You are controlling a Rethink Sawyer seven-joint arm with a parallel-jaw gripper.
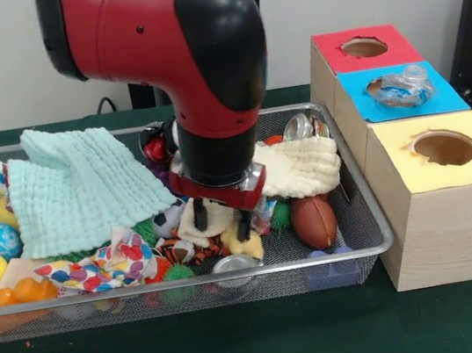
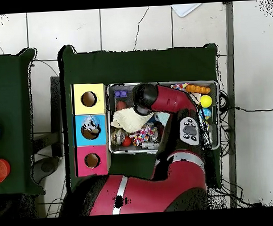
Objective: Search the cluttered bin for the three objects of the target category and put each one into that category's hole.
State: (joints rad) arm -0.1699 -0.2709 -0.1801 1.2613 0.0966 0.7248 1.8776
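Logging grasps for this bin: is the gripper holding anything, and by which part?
Nothing is held: the gripper hangs open above the bin's clutter.

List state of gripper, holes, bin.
gripper: open, fingers down in the bin clutter
red hole: empty
blue hole: clear plastic bottle stuck in it
yellow hole: empty
bin: full, mint cloth draped over toys

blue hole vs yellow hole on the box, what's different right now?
The blue hole is plugged by a clear plastic bottle lying across it; the yellow hole is open and shows nothing inside. The blue hole sits in the middle section, with a ragged rim; the yellow hole is in the end section nearest the front camera, cleaner cut. Both are roundish cutouts in the box's top.
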